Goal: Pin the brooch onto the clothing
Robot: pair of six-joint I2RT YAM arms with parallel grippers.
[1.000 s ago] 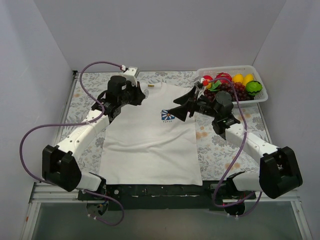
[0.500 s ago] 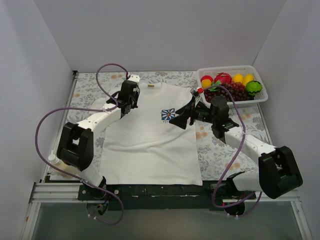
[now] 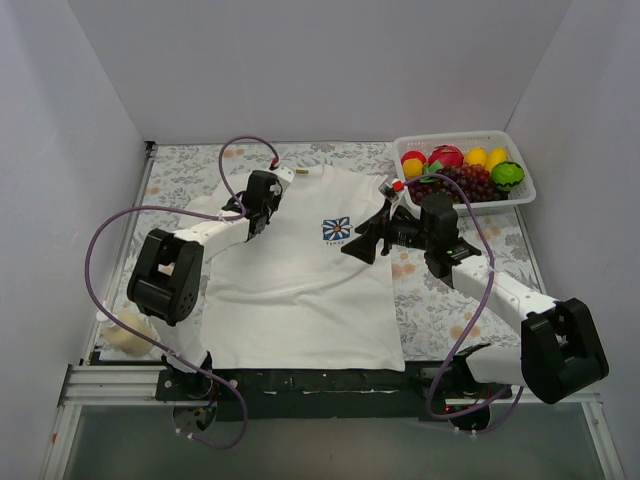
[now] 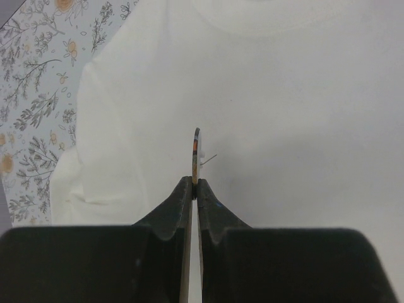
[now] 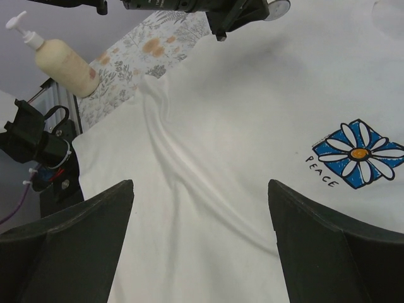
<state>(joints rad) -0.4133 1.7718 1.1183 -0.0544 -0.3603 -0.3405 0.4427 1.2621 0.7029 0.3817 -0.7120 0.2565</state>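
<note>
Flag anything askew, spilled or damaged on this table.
The T-shirt is not lying flat: a raised crease runs diagonally across its front in the right wrist view. Nothing looks spilled or damaged.

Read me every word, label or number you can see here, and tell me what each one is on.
"PEACE": printed on the white T-shirt, under its blue daisy print.
Small tag at the shirt's neck: too small to read.
Nothing else shows readable text.
</note>
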